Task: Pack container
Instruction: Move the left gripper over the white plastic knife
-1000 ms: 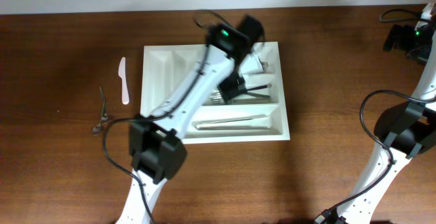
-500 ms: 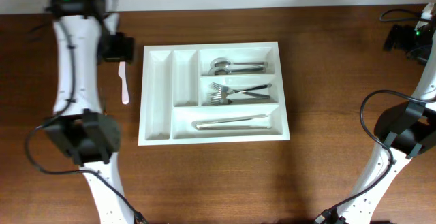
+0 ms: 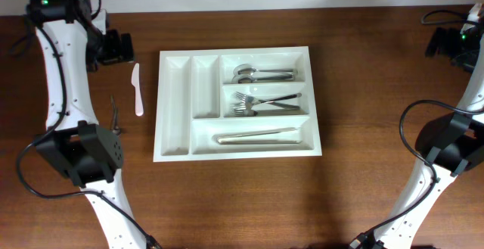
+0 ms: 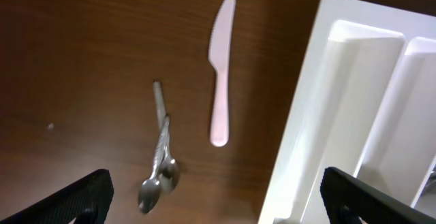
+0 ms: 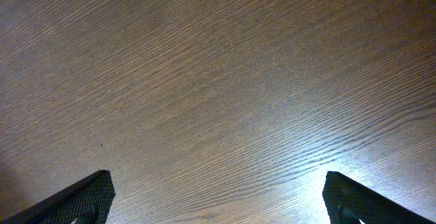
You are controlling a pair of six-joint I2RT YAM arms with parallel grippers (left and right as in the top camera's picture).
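Note:
The white cutlery tray (image 3: 175,139) lies mid-table. Its long compartments hold spoons (image 3: 261,73), forks (image 3: 261,103) and a knife (image 3: 255,135); its two narrow compartments look empty. A white plastic knife (image 3: 137,90) and two small metal spoons (image 3: 114,124) lie on the table left of the tray. My left gripper (image 3: 115,47) hovers open and empty at the far left, above the plastic knife (image 4: 219,74), the spoons (image 4: 159,163) and the tray's left edge (image 4: 300,122). My right gripper (image 3: 452,43) is open and empty at the far right corner, over bare wood.
The table is dark brown wood. The left arm reaches in from the front edge left of the tray, the right arm from the front edge at the right, with black cables beside both.
My left arm has swung from over the tray's spoon and fork compartments to the far left back corner. The cutlery in the tray lies as before. The right arm has not moved.

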